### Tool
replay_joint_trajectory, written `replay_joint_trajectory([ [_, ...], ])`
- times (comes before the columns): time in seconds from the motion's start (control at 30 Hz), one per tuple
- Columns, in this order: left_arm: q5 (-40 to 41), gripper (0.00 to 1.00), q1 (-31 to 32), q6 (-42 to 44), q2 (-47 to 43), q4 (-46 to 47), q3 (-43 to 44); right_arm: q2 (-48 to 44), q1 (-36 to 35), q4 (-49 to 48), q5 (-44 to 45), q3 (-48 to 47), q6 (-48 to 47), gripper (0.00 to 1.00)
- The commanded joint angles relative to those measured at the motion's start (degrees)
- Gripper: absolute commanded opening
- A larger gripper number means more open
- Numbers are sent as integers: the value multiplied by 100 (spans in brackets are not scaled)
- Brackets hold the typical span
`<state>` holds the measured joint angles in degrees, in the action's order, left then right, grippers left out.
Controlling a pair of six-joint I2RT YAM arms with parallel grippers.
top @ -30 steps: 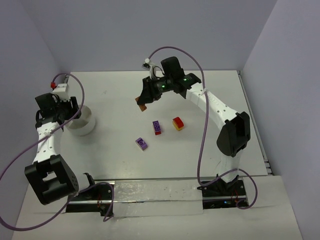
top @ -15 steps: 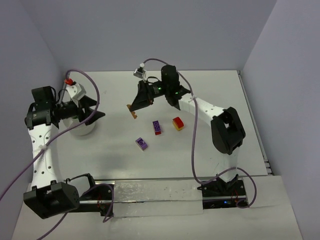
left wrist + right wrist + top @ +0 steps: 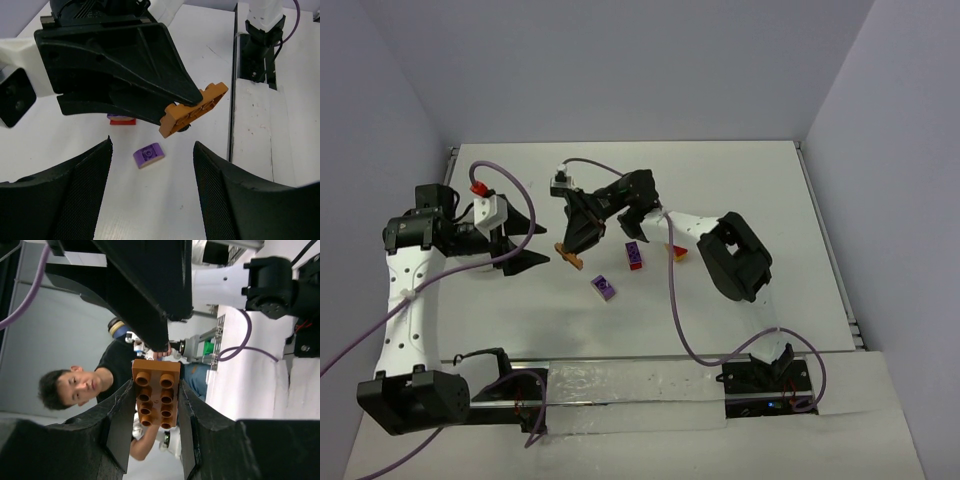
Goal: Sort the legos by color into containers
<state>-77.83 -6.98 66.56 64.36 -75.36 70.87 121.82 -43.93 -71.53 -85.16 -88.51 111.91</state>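
Observation:
My right gripper point(image 3: 572, 248) is shut on an orange brick point(image 3: 566, 256) and holds it above the table at centre left. The brick sits flat between the fingers in the right wrist view point(image 3: 156, 392). My left gripper point(image 3: 528, 245) is open and empty, and faces the brick from the left. In the left wrist view the orange brick point(image 3: 192, 110) hangs just beyond my open left gripper point(image 3: 152, 200). A purple brick point(image 3: 604, 287) lies on the table, also in the left wrist view point(image 3: 148, 154). A purple-on-red brick point(image 3: 634, 254) and a red-and-yellow brick point(image 3: 677, 250) lie further right. The white tub is hidden.
The arm bases and their metal rail point(image 3: 620, 385) run along the near edge of the table. Grey walls close the table at the back and both sides. A person point(image 3: 75, 385) shows in the background of the right wrist view.
My right arm has swung left and toward the near edge with the orange brick. My left gripper has left the tub, turned right and come close to the brick, jaws open.

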Motion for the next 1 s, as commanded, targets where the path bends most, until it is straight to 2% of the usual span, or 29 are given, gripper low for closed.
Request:
replay_joint_trajectory([
  [0.0, -333, 72, 180, 281, -90, -321, 252, -185, -8, -2869, -159, -88, 830, 0],
  [0.5, -373, 66, 935, 154, -160, -321, 261, -167, -132, -2876, -282, -158, 876, 0],
  [0.73, -261, 36, 970, 200, -158, -315, 211, -191, -210, -2884, -323, -167, 909, 0],
  [0.9, -191, 23, 970, 150, -170, -304, 157, -176, -221, -2876, -326, -218, 946, 0],
  [0.97, -166, 14, 970, 123, -193, -303, 147, -161, -222, -2876, -317, -233, 962, 0],
])
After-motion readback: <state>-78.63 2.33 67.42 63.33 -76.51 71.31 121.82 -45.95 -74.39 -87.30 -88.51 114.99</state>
